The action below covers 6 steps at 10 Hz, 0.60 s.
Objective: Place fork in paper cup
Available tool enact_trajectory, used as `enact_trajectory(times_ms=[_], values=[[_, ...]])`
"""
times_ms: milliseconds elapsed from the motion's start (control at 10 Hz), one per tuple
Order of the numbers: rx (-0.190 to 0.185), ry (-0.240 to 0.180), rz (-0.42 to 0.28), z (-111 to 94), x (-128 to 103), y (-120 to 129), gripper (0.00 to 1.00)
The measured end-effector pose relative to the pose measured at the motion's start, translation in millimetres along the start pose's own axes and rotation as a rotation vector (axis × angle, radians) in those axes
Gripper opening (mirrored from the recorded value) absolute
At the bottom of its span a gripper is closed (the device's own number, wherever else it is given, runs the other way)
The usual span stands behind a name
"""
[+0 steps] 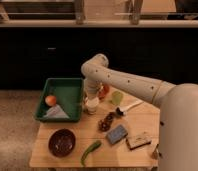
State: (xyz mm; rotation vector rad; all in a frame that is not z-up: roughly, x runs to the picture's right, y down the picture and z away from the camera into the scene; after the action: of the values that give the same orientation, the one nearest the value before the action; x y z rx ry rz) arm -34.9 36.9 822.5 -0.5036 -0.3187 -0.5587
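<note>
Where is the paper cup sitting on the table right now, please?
In the camera view, the paper cup stands left of centre on the table, just right of the green tray, directly beneath the pincer.

Gripper (91,98) over paper cup (92,106) — beside green bin (74,95).

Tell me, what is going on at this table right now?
A robot arm reaches from the right across a wooden table, its gripper down right over the white paper cup beside the green bin. The fork cannot be made out. A green cup, a dark bowl and a white-handled tool lie around.
</note>
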Motion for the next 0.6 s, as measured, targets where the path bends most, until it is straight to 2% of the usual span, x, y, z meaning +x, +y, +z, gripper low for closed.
enact_trajectory(times_ms=[300, 600], values=[[0.002, -0.059, 0.011, 2.6, 0.9, 4.7, 0.00], [0.005, -0.089, 0.008, 3.2, 0.3, 5.1, 0.00]])
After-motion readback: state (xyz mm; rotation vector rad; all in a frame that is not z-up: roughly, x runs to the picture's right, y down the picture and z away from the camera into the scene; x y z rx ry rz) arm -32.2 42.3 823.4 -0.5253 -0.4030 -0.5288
